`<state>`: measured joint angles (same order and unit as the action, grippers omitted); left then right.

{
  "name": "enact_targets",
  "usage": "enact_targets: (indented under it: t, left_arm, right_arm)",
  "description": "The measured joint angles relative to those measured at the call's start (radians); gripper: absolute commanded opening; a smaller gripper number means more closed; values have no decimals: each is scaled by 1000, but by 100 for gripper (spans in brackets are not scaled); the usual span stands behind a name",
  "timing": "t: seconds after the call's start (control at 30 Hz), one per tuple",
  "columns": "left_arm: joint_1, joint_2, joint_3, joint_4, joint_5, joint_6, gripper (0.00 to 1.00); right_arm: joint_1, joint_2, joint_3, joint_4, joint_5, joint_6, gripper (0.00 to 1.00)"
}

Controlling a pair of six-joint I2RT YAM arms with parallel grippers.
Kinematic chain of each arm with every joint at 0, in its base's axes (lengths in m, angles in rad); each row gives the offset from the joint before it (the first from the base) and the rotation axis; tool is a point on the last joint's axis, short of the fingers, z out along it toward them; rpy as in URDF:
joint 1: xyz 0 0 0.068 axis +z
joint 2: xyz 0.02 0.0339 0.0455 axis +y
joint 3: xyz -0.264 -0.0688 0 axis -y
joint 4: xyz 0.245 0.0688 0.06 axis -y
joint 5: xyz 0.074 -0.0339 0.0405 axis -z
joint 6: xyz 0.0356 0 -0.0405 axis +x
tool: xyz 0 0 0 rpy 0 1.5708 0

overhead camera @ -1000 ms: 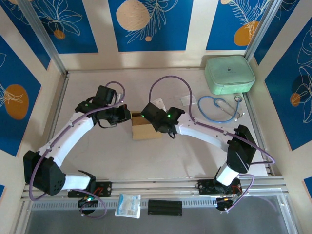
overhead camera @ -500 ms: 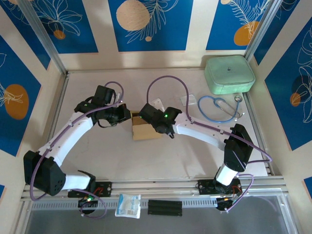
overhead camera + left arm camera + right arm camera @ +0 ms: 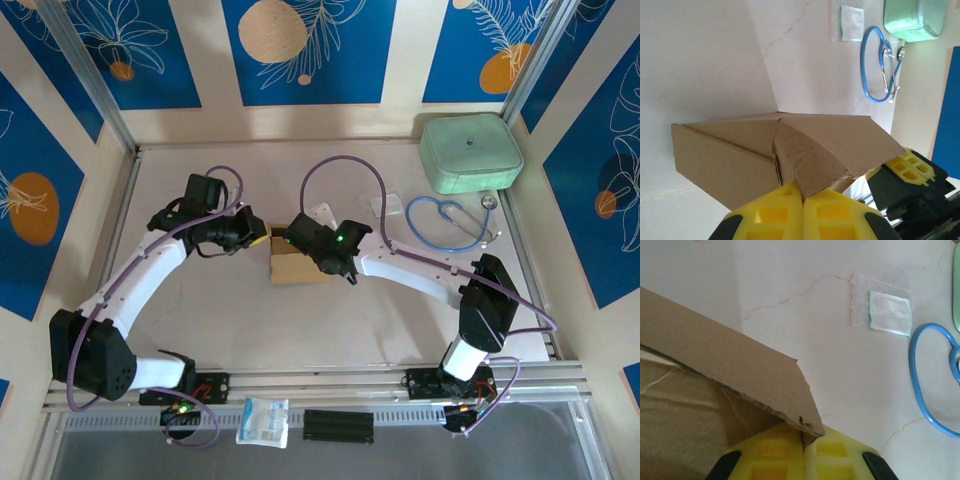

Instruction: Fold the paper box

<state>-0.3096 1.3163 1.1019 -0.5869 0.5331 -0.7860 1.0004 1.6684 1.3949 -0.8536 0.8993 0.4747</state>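
Note:
The paper box (image 3: 300, 265) is a brown cardboard piece, partly folded, standing mid-table between my two arms. In the left wrist view the box (image 3: 725, 155) shows a side wall and a raised flap. The tip of that flap runs down between the yellow fingers of my left gripper (image 3: 802, 197), which is shut on it. My left gripper (image 3: 260, 238) is at the box's left top corner. My right gripper (image 3: 803, 437) is shut on the corner of another flap of the box (image 3: 715, 360), at its upper right (image 3: 295, 238).
A mint-green case (image 3: 470, 152) sits at the back right. A blue stethoscope (image 3: 450, 222) and a small clear bag (image 3: 388, 207) lie just right of the box. A white packet (image 3: 263, 420) and a black strip (image 3: 338, 425) rest on the front rail.
The left wrist has swung a little to the left and back while holding its flap. The right gripper has shifted slightly left. The box has hardly moved.

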Motion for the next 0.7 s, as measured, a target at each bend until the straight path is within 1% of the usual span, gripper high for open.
enact_targets:
  t: [0.4,0.7]
  left_arm:
    - [18,0,-5,16,29,-3,0]
    - [55,0,-34,55,62,-23,0]
  right_arm:
    - [0,3,0,1,3,0,0]
    - [3,4,0,11,3,0,0]
